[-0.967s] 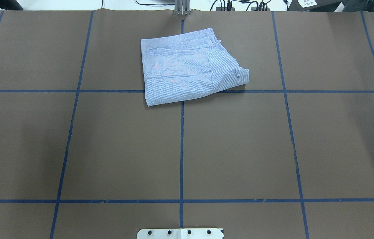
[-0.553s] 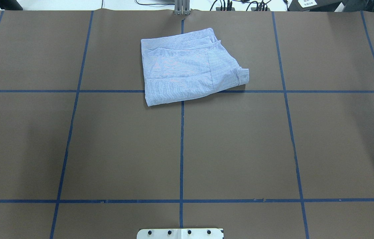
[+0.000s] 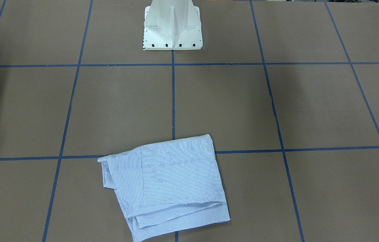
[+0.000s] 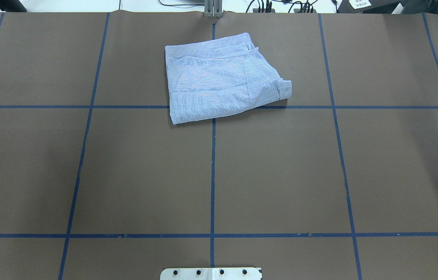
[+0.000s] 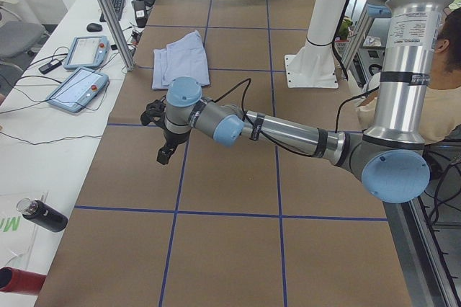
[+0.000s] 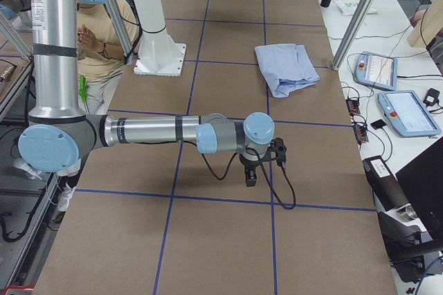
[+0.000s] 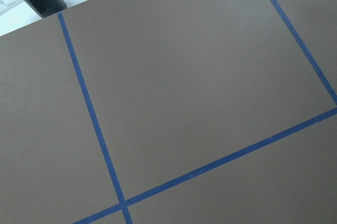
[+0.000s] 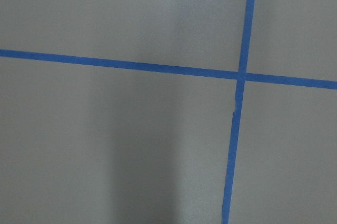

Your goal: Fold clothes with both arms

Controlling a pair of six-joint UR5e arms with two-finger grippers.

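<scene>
Lying folded near table far edge: shirt, layer edges staggered.

The counter is a broad, flat surface covered in matte brown paper and marked into large rectangles by a grid of dark blue tape lines. A light blue, finely white-striped shirt lies flat on the paper, folded into a rough rectangle, on the half far from the robot. It straddles the centre lengthwise tape line, and its near edge covers the crossing with the far crosswise line. Stacked layers show along its far edge, and a narrow folded end juts out toward the robot's right. A white metal pedestal base plate with dark bolt holes sits at the robot's edge on the centre line, well apart from the shirt.
</scene>
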